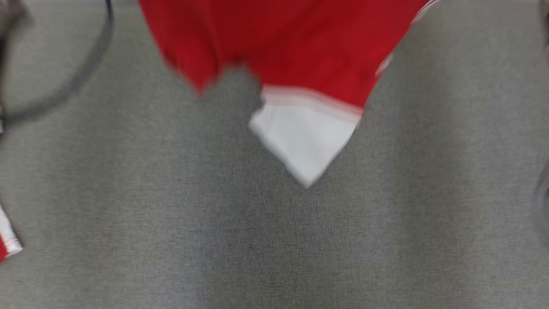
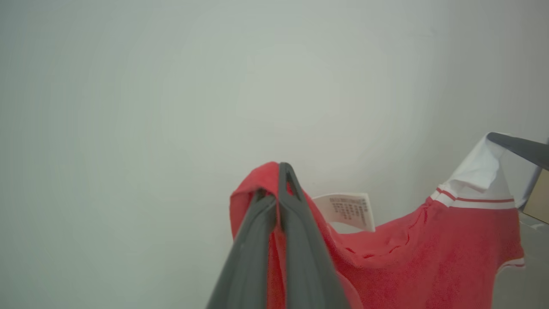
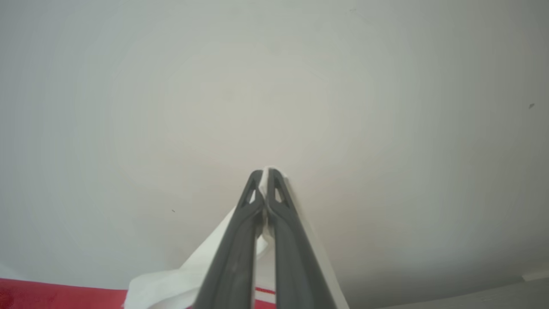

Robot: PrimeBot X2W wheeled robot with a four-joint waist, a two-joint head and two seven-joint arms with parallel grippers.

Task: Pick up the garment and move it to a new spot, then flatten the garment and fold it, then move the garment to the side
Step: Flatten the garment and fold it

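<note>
The garment [image 1: 279, 47] is a red shirt with white, red-striped trim, hanging in the air over a grey cloth surface in the blurred head view; a white sleeve end [image 1: 304, 141] dangles lowest. My left gripper [image 2: 279, 182] is shut on a red fold of the garment [image 2: 429, 257], with a white care label [image 2: 347, 210] beside it. My right gripper [image 3: 266, 180] is shut on a white part of the garment [image 3: 180, 279]. The right gripper's dark finger [image 2: 521, 148] also shows at the right edge of the left wrist view, holding the white cloth up.
A grey cloth surface [image 1: 257, 240] spreads below. A dark cable [image 1: 81, 73] curves at the upper left. Another scrap of red and white cloth [image 1: 8, 240] lies at the left edge. Both wrist views look at a pale wall.
</note>
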